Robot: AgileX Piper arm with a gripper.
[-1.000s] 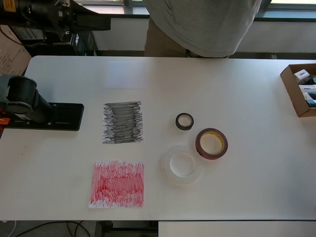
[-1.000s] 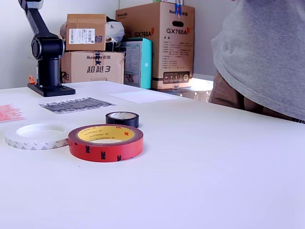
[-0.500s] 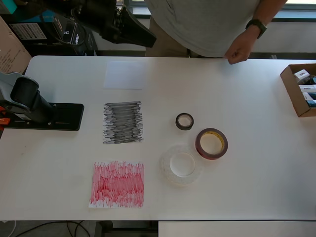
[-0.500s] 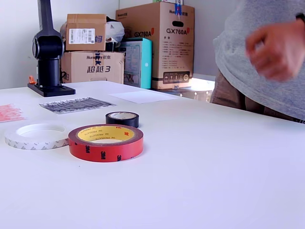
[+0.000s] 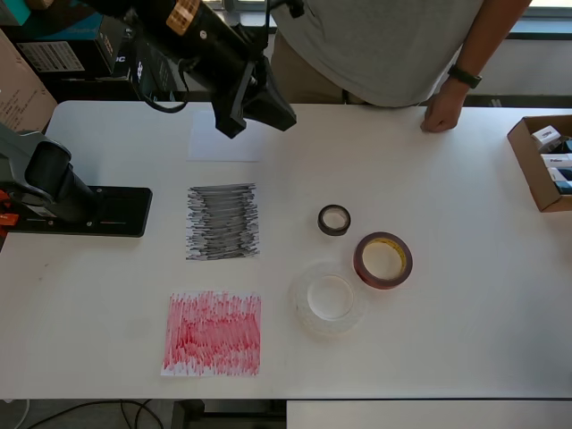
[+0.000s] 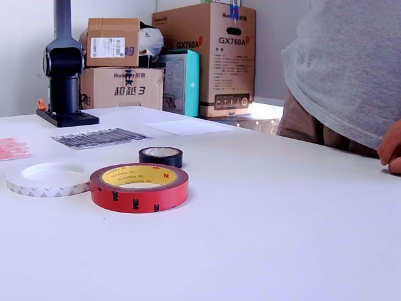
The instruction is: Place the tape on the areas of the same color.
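Note:
Three tape rolls lie on the white table, toward the overhead view's right. The small black roll (image 5: 334,220) (image 6: 161,156) is farthest back. The dark red roll (image 5: 359,261) (image 6: 139,194) has a yellowish core. The large clear-whitish roll (image 5: 300,300) (image 6: 44,186) lies beside it. The black scribbled patch (image 5: 222,222) (image 6: 100,138), the red scribbled patch (image 5: 213,332) (image 6: 11,148) and the plain white patch (image 5: 219,150) (image 6: 188,126) lie in a column left of the rolls. My gripper (image 5: 262,129) hangs high over the white patch, jaws apart and empty, far from the rolls.
The arm's black base (image 5: 80,210) (image 6: 64,75) stands at the overhead view's left edge. A person (image 5: 384,45) stands at the far edge with a hand (image 5: 442,112) (image 6: 391,147) on the table. A cardboard box (image 5: 527,152) sits at the right edge. Cartons (image 6: 207,56) stand behind the table.
My arm has swung out from the base, over the table toward the white patch. The person straightened up and set a hand on the table. The rolls have not moved.

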